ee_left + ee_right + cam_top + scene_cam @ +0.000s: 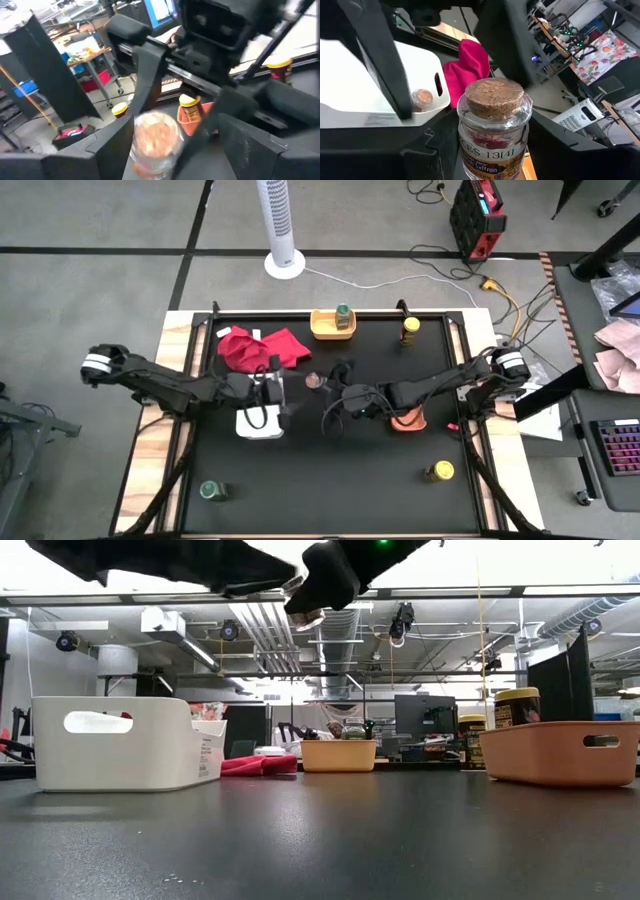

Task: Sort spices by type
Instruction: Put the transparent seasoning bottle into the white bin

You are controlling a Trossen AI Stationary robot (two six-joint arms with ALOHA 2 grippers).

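Note:
A small glass jar of pinkish-brown spice point(313, 381) with a cork lid point(494, 96) hangs over the table's middle, and my right gripper point(324, 384) is shut on it. My left gripper point(290, 384) faces it from the table's left and is open. Its two fingers point(376, 55) stand on either side of the jar's cork end, apart from the glass. A second pinkish-brown jar point(422, 97) sits in the white tray point(260, 423). Other jars: a green-lidded one point(343, 312) in the yellow tray point(333, 327), another green-lidded one point(212, 491) at the near left, and yellow ones point(410, 330) point(440, 471). My right gripper pinches the jar's glass body point(470, 150), below the cork, between its two fingers. The fingers come about level from the table's right and lie along the jar. The cork end sticks out past them toward my left gripper. The jar is lifted clear of the table.
A red cloth point(255, 348) lies at the far left beside the white tray. An orange tray point(408, 420) sits under my right arm, and a yellow-lidded jar point(189, 107) shows at it. The near middle of the black tabletop point(330, 490) is bare.

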